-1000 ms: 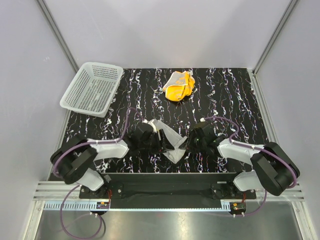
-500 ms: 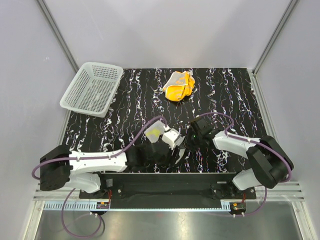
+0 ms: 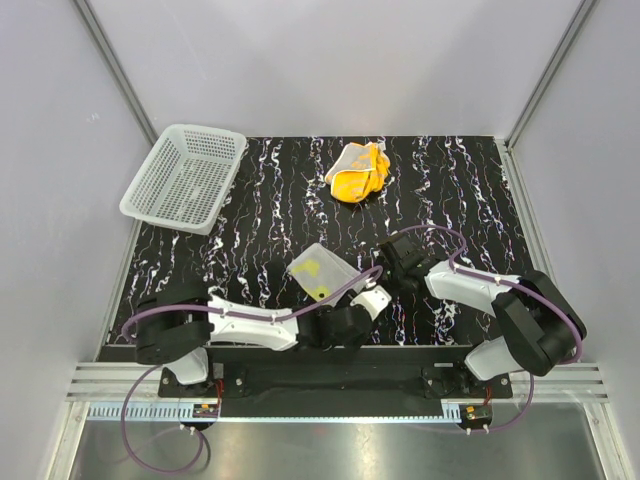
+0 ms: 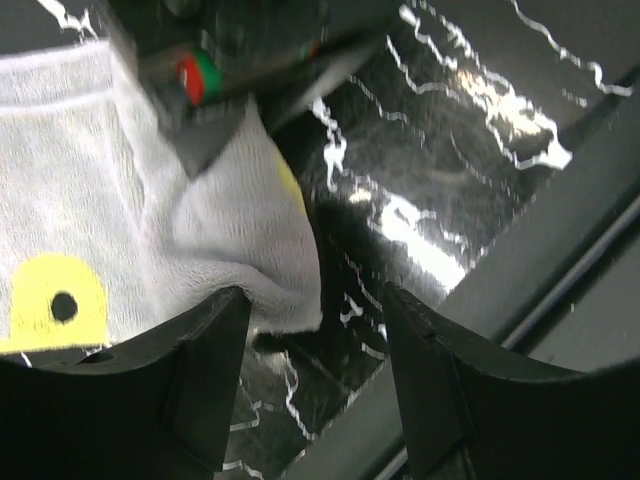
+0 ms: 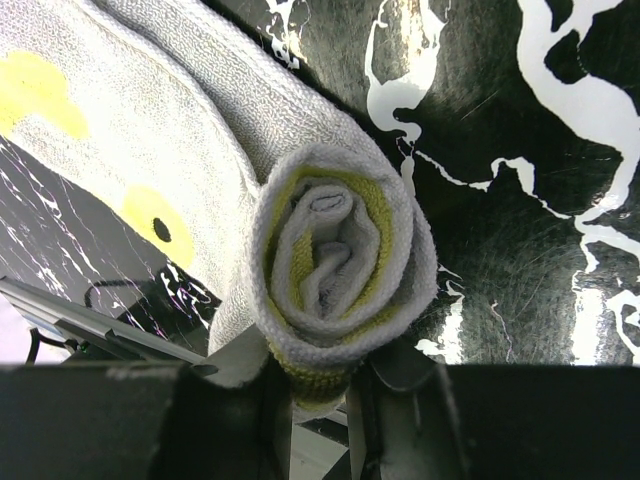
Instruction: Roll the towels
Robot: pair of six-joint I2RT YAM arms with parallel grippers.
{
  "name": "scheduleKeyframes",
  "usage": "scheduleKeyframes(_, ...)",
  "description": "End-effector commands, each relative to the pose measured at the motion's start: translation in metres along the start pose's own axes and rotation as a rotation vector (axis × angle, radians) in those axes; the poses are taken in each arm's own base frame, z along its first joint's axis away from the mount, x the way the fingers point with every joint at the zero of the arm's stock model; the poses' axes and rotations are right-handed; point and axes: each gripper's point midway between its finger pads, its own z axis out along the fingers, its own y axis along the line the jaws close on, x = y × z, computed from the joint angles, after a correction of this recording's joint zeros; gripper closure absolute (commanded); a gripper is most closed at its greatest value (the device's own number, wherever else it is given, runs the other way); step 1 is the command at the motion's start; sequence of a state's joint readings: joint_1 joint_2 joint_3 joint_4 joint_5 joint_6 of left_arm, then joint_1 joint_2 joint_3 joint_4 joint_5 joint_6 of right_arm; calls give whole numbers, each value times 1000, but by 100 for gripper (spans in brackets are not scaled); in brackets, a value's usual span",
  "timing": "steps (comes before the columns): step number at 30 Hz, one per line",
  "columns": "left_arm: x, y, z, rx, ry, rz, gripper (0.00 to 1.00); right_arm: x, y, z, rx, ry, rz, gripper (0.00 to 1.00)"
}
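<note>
- White towel (image 3: 318, 268): near the table's centre, toward 6 o'clock. 1 end is wound into a tight spiral, and the flat tail trails toward 9 o'clock.
- Right gripper (image 5: 318, 405): clamped on the spiral's lower edge.
- Left gripper (image 4: 312, 300): jaws apart and empty, with the roll's near end just ahead.
- Handling: light, limp cloth that probably unwinds if released, so hold the roll's end.
- Orange towel (image 3: 358, 170): crumpled at 12 o'clock, not yet rolled.
- Room: open table (image 3: 470, 200) toward 3 o'clock, and the basket (image 3: 185, 178) at 10 o'clock, well apart.

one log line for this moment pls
left gripper: open, by white towel | right gripper: shut on its rolled end | orange towel: crumpled, far side, not rolled
</note>
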State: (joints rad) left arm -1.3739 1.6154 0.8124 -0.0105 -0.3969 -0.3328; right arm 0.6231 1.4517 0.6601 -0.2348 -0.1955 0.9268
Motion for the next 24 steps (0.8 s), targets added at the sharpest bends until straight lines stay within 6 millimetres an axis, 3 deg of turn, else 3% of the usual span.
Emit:
scheduleKeyframes(1, -27, -1, 7, -42, -58, -4, 42, 9, 1, -4, 3, 36, -21, 76)
scheduleKeyframes(5, -17, 8, 13, -113, -3, 4, 58, 10, 2, -5, 0, 40, -24, 77)
scheduleKeyframes(6, -21, 8, 15, -131, 4, -5, 67, 11, 1, -5, 2, 41, -22, 77)
scheduleKeyframes(7, -21, 12, 16, -160, 11, -3, 69, 11, 1, -6, 2, 41, -22, 77)
scheduleKeyframes(12, -12, 17, 17, -211, 88, 17, 69, 12, 2, -9, -2, 42, -23, 77)
scheduleKeyframes(17, -1, 21, 14, -233, 141, 28, 58, 13, 1, -8, -3, 47, -21, 77)
scheduleKeyframes(24, 12, 20, 21, -241, 195, 42, 59, 14, 4, -9, -13, 53, -20, 77)
